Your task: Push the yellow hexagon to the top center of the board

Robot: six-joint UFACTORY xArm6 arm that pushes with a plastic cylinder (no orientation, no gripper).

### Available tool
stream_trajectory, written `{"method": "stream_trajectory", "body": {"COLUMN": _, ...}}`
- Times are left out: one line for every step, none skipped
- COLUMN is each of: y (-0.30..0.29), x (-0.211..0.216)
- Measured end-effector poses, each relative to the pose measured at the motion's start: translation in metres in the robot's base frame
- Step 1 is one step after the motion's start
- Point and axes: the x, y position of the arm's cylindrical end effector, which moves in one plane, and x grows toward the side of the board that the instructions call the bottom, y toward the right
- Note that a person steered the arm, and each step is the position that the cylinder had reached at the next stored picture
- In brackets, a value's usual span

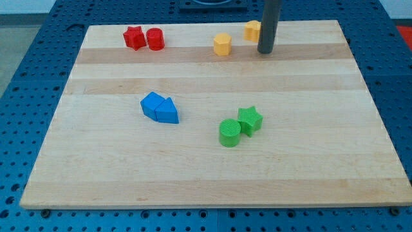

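Observation:
A yellow hexagon (222, 44) stands near the view's top, a little right of the board's middle. A second yellow block (251, 30) sits up and to the right of it, near the board's top edge, partly hidden behind my rod; its shape is unclear. My tip (265, 51) rests on the board just right of and below that second yellow block. It is about a block's width to the right of the hexagon and does not touch it.
A red star (133, 37) and a red cylinder (155, 38) sit side by side at the top left. Two blue blocks (159, 107) touch left of centre. A green cylinder (230, 133) and a green star (250, 119) touch below centre. The wooden board (322, 129) lies on a blue pegboard.

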Motion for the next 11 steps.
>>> {"method": "stream_trajectory", "body": {"y": -0.019, "x": -0.022}}
{"method": "stream_trajectory", "body": {"y": -0.062, "x": -0.034}}
{"method": "stream_trajectory", "body": {"y": -0.094, "x": -0.034}}
{"method": "stream_trajectory", "body": {"y": -0.064, "x": -0.027}}
{"method": "stream_trajectory", "body": {"y": -0.05, "x": 0.006}}
{"method": "stream_trajectory", "body": {"y": -0.09, "x": 0.031}}
{"method": "stream_trajectory", "body": {"y": -0.134, "x": 0.029}}
{"method": "stream_trajectory", "body": {"y": -0.143, "x": 0.016}}
{"method": "stream_trajectory", "body": {"y": -0.143, "x": 0.011}}
{"method": "stream_trajectory", "body": {"y": -0.141, "x": 0.039}}
{"method": "stream_trajectory", "body": {"y": -0.118, "x": 0.042}}
